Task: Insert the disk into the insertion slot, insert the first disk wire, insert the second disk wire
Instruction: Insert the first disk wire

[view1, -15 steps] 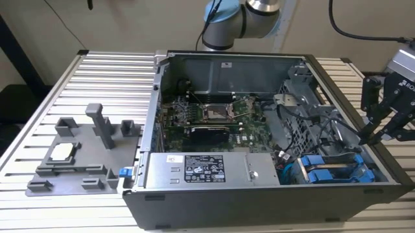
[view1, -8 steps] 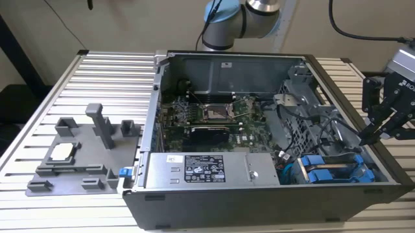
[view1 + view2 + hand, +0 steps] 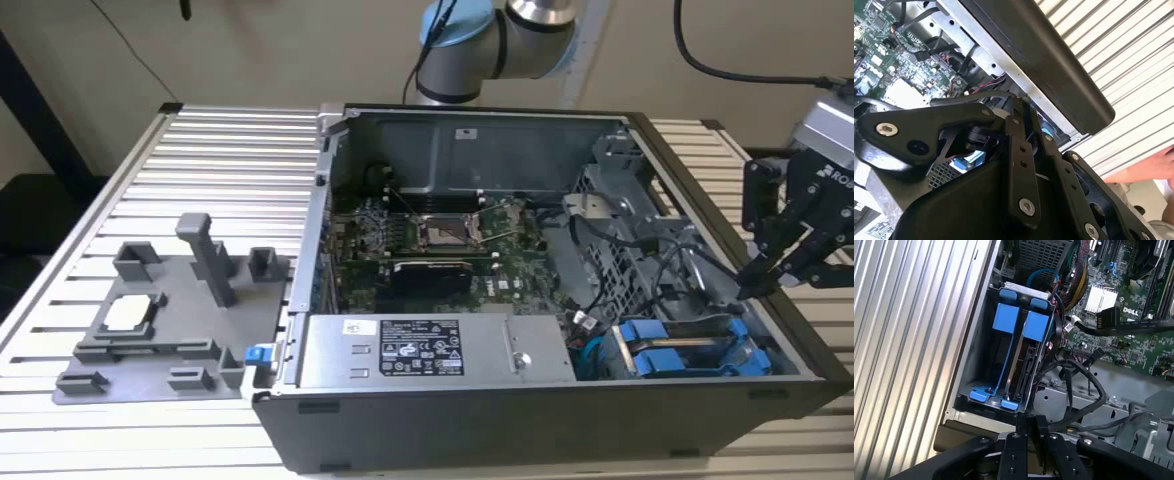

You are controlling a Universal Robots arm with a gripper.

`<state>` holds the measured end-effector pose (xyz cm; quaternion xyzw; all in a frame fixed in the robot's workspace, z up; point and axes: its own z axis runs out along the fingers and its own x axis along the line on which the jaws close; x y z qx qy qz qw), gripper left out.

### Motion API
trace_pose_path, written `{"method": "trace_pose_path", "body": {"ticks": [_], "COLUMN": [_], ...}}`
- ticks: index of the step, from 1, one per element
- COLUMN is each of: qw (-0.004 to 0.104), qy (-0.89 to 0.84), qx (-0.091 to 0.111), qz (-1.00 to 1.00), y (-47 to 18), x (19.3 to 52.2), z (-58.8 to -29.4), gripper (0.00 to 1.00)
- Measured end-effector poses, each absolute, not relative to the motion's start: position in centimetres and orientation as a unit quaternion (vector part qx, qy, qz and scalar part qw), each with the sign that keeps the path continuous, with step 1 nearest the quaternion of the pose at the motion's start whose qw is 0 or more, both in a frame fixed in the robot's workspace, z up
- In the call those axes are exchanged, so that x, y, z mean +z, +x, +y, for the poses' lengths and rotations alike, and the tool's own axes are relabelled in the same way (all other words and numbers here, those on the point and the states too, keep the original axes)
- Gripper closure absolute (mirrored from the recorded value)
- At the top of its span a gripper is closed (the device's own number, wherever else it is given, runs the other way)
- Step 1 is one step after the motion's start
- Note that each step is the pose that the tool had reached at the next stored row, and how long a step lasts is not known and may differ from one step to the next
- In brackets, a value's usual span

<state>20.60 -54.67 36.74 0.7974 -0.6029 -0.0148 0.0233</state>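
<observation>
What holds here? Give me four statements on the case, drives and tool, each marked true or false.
1. Two blue carriers stand side by side in the cage. True.
2. The tool is at the exterior view's left. False: it is at the exterior view's right, at the edge of the case, near the cage.
3. The case is closed. False: it lies open, with the motherboard on show.
4. The power supply lies beside the cage. True.
</observation>
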Motion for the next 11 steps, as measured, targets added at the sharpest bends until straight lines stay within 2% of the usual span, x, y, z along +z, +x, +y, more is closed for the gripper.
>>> {"method": "trace_pose_path", "body": {"ticks": [11], "qw": [0.023], "qy": [0.791], "qx": [-0.015], "qz": [-0.611], "y": [19.47], "x": [36.75], "z": [-54.99], "gripper": [0.81]}}
